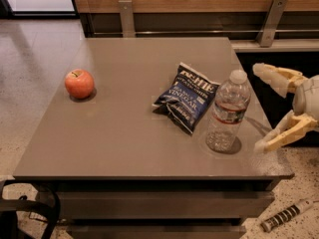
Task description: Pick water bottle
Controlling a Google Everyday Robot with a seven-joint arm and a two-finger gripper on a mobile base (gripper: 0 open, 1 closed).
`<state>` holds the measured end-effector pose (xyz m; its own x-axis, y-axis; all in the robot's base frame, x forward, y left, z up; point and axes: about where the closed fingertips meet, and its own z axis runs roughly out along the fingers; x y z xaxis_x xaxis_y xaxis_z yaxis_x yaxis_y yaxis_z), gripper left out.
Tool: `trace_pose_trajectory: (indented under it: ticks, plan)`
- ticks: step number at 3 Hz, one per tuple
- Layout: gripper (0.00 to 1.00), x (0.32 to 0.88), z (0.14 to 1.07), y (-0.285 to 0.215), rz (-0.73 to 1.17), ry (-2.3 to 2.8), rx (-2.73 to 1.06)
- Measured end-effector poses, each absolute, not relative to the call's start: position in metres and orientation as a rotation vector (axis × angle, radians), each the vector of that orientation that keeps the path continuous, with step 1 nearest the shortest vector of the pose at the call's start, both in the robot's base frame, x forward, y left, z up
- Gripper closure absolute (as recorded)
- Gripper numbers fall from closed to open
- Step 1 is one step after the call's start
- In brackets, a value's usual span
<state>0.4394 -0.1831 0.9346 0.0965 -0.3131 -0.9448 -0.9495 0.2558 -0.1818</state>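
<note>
The water bottle (227, 111) stands upright near the table's right front corner; it is clear ribbed plastic with a white cap and a white label with a red band. My gripper (260, 108) is at the right edge of the view, just right of the bottle, with its two cream fingers spread wide apart. One finger (271, 76) is level with the bottle's cap, the other (280, 135) is near its base. The gripper holds nothing and is apart from the bottle.
A dark blue chip bag (185, 102) lies just left of the bottle. A red apple (79, 83) sits at the table's left. The grey table (119, 133) has its right edge close to the bottle. A wooden wall with metal posts (269, 21) runs behind.
</note>
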Motion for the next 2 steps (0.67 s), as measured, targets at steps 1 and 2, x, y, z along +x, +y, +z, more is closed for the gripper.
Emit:
trace_pose_trajectory:
  ticks: [1, 2]
  plan:
    - [0.0, 0.4477, 0.9275, -0.1661, 0.86, 1.328, -1.172]
    - [0.0, 0.4476, 0.9258, -0.1648, 0.862, 1.335, -1.173]
